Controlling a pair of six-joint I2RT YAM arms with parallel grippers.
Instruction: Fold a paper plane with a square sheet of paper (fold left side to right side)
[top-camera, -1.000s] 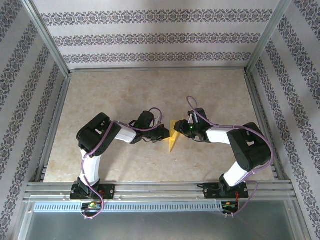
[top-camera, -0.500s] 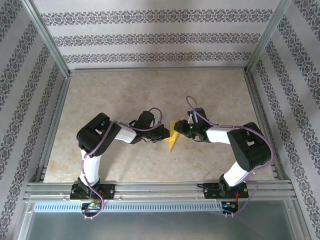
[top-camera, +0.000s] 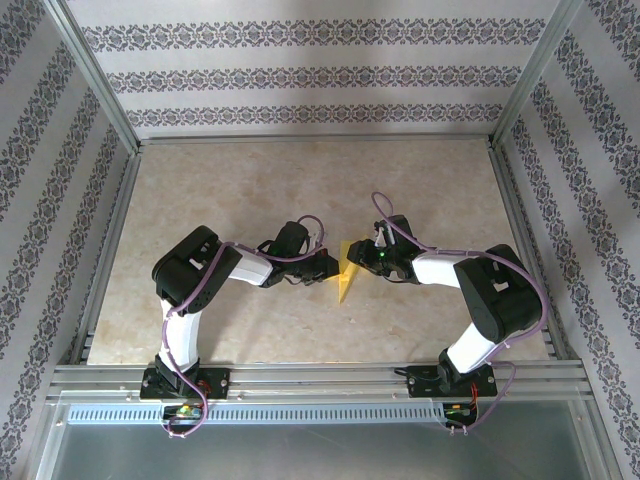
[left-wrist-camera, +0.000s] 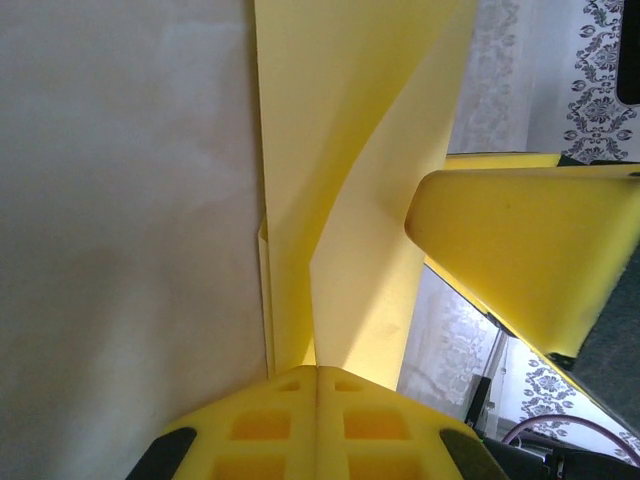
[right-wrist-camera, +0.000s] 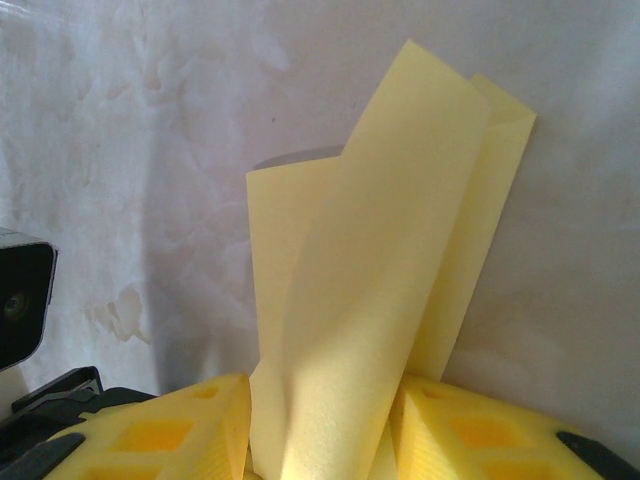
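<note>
Yellow paper (top-camera: 345, 272) sits mid-worktop (top-camera: 250, 190), partly folded, between the 2 pincers. Its long axis runs near-far, with the narrow pointed end toward the near edge and the wider end far. Left pincer (top-camera: 329, 268) reaches in from the left, fingers (left-wrist-camera: 285, 400) together and clamped on the paper's left side; in the left wrist view the sheet rises straight out of the seam between them. Right pincer (top-camera: 362, 257) reaches in from the right, directly opposite. Its fingers (right-wrist-camera: 200, 410) stand apart with a loose upright fold of the paper between them; I judge it is not pressing that fold flat. The paper is lifted and bowed, not lying flat. Key relation for the left-to-right fold: the clamped side lies left of the long axis, so the left pincer would have to carry it rightward, toward the spot where the right pincer sits just beside the sheet. Judgement: crowding is the risk, as the 2 pincers face each other with little more than the paper between. There is open worktop far, left and right, and the side rails are well apart.
</note>
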